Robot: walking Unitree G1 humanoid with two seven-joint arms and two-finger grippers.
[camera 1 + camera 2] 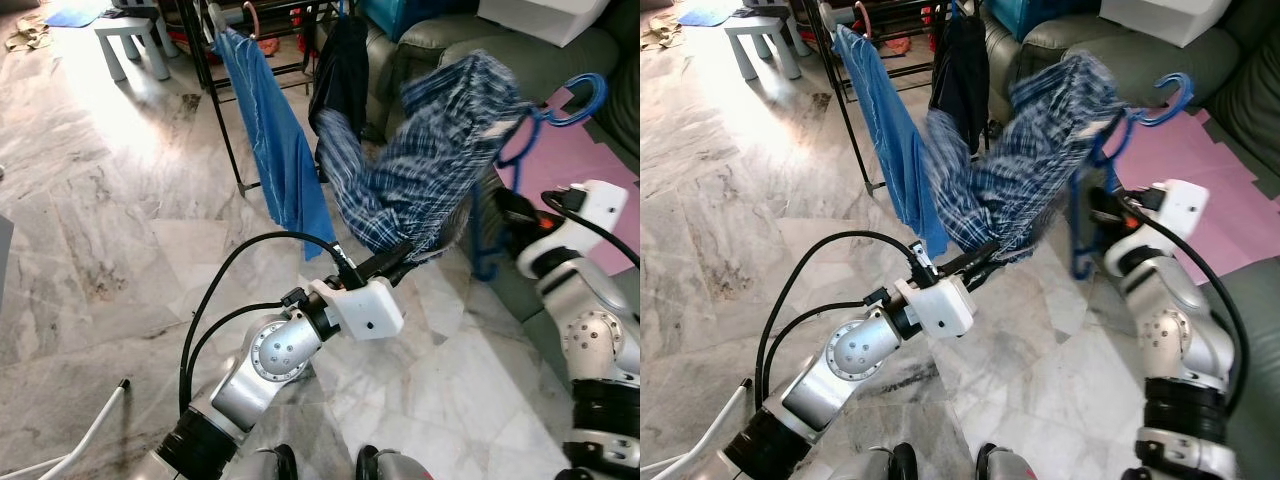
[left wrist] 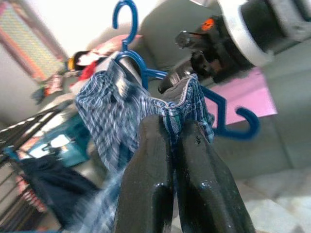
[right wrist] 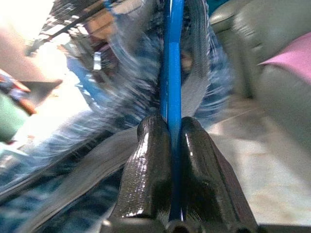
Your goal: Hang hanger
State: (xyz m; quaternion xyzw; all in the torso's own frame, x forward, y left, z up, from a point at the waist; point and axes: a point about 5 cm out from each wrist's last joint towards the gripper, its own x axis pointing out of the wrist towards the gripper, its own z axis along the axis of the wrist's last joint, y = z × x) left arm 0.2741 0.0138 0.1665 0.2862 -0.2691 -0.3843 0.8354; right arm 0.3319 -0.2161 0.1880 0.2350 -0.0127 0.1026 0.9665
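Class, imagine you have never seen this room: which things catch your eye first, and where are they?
A blue-and-white checked garment draped on a blue plastic hanger hangs mid-air before the grey sofa. The left gripper pinches its hem while the right gripper clamps the hanger. Behind, a bright blue cloth hangs on a black metal rack.

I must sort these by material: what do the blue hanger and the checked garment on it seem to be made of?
Blue hanger: probably plastic; smooth, evenly coloured, thick moulded hook. The right claw is shut on it.
Checked garment: thin woven cloth, perhaps cotton; it folds softly, with a stitched hem pinched in the left claw.
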